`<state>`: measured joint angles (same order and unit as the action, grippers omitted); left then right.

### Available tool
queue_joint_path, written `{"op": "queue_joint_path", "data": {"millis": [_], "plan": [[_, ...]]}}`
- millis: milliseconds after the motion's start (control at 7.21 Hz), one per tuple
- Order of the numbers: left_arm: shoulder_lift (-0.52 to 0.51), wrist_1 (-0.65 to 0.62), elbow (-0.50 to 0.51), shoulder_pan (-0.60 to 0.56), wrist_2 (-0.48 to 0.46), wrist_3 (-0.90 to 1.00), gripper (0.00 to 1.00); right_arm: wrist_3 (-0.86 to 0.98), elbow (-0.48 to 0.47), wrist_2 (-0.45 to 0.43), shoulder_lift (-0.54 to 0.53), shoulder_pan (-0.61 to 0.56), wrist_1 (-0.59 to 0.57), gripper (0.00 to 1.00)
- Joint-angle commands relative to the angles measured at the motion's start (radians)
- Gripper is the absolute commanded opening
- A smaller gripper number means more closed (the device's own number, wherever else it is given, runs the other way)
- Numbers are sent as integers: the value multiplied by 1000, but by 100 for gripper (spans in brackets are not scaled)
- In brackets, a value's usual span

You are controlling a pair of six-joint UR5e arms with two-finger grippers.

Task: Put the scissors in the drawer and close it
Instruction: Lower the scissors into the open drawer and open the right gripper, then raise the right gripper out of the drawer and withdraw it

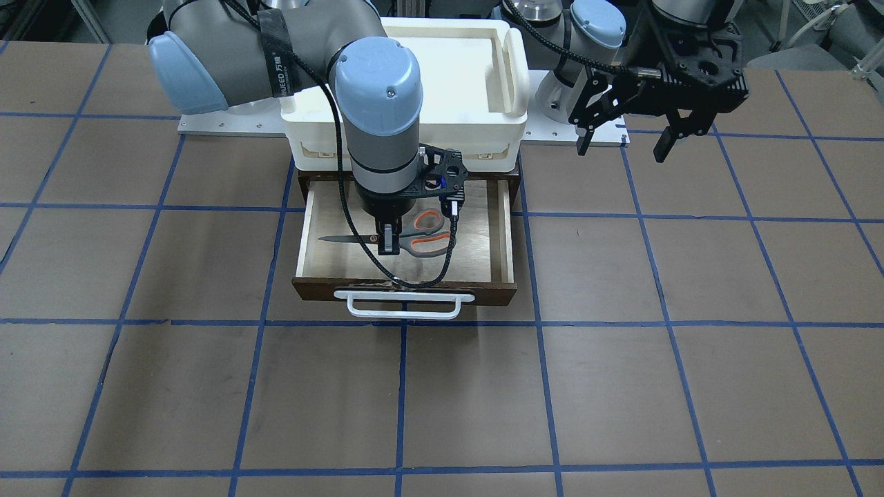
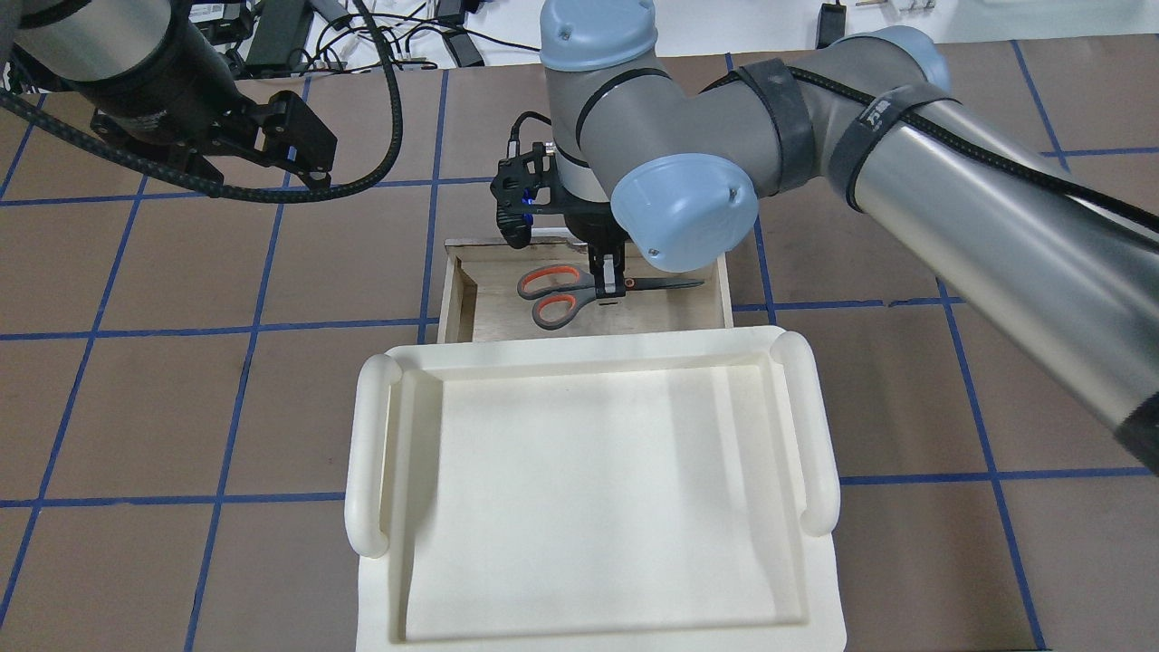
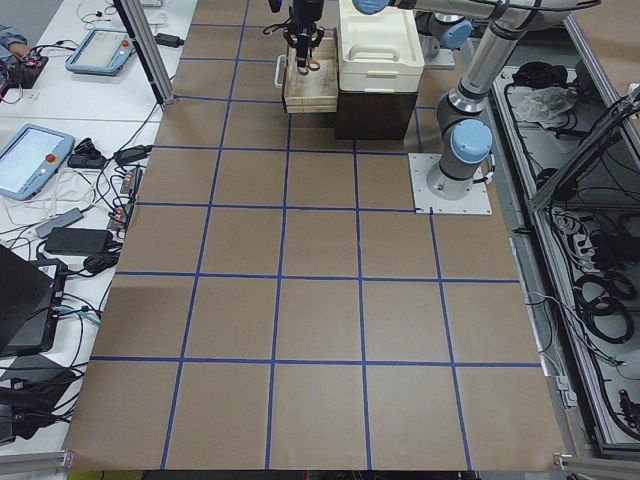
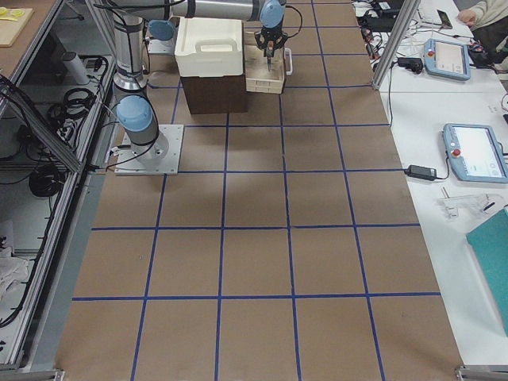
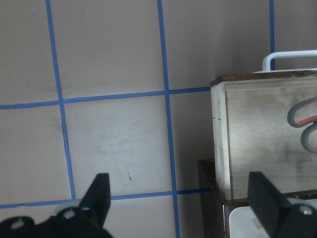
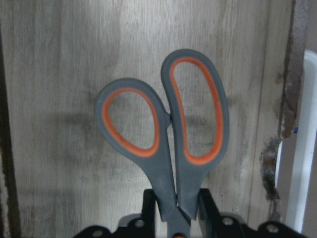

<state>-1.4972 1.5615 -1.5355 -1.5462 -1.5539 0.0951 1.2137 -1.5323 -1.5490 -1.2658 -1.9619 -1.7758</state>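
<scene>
The scissors (image 1: pixel 428 235), with grey handles lined orange and dark blades, are inside the open drawer (image 1: pixel 483 241). They also show in the overhead view (image 2: pixel 552 294) and the right wrist view (image 6: pixel 168 134). My right gripper (image 1: pixel 387 241) points straight down and is shut on the scissors just in front of the handle loops (image 6: pixel 177 206). They are low over the plywood floor; I cannot tell whether they touch it. The drawer's dark front with its white bar handle (image 1: pixel 404 304) stands pulled out. My left gripper (image 1: pixel 621 148) is open and empty, raised beside the drawer (image 5: pixel 181 186).
A white plastic tray (image 2: pixel 362 453) sits on top of the dark cabinet (image 3: pixel 375 110) that holds the drawer. The brown table (image 1: pixel 621 386) has a blue tape grid. The right arm's cable (image 1: pixel 359 235) loops above and in front of the drawer.
</scene>
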Motion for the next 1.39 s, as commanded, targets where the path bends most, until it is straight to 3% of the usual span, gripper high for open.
{"op": "queue_joint_path", "data": {"millis": [0,139,416,694,971,1249], "plan": [[0,0,0,0,0,0,100,-2,-6,1,0,-6,-1,44],[0,0,0,0,0,0,100,-3,-9,18,-4,-5,-1,77],[0,-1,0,0,0,0,100,-38,0,46,-9,-3,-5,99],[0,0,0,0,0,0,100,-229,3,29,-65,62,-1,99],[0,0,0,0,0,0,100,-410,4,40,-101,203,13,99],[0,0,0,0,0,0,100,-798,6,24,-156,321,47,100]]}}
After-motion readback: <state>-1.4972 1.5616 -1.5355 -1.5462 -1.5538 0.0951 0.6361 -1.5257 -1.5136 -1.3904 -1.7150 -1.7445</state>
